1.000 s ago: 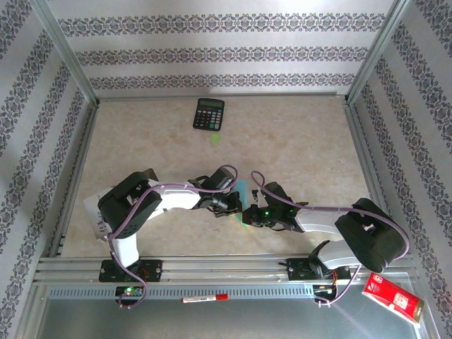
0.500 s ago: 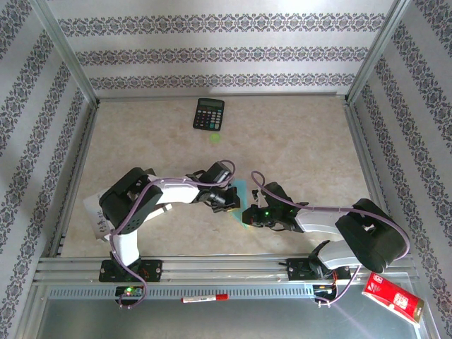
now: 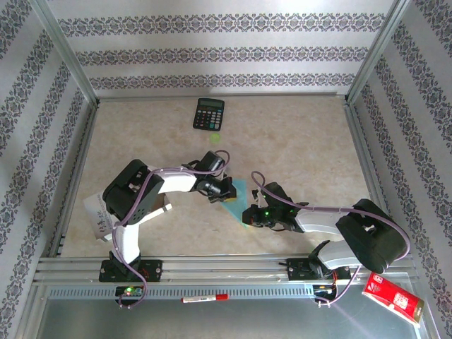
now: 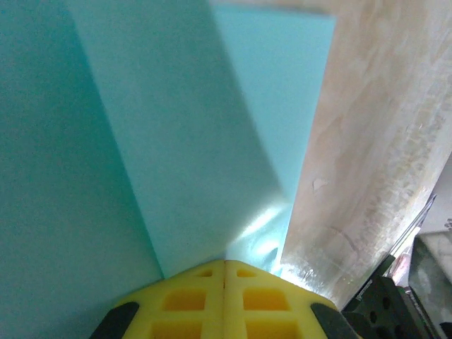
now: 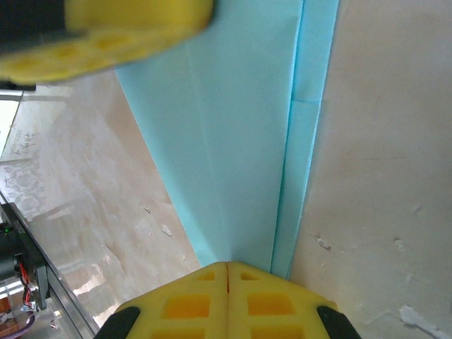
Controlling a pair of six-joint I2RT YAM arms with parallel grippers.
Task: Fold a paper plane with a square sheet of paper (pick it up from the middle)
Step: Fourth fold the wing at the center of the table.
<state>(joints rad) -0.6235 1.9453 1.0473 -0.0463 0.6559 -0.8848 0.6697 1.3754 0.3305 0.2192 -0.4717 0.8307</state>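
Since both pincers rest on the paper with a fold part made, treat this as a creasing step.

The left gripper (image 3: 226,191) has its jaws fully closed, tips down at the 11 o'clock end of the paper (image 3: 236,199). In the left wrist view the yellow fingertips (image 4: 205,277) meet over the blue layers. The paper lies on the table (image 3: 304,148) at about 6 o'clock from centre, well apart from the calculator (image 3: 209,113) at 12. The right gripper (image 3: 247,215) also has its jaws closed, tips at the paper's 5 o'clock end, where a narrow flap (image 5: 311,162) runs beside the main panel.

To do this well, pin with one pincer and draw the other along the fold line, flat and slow, so the layers do not skew.

Hard to make out:
- whether either pincer nips an edge or merely presses
- the paper's full outline, covered from above by both wrists
- how many layers lie stacked
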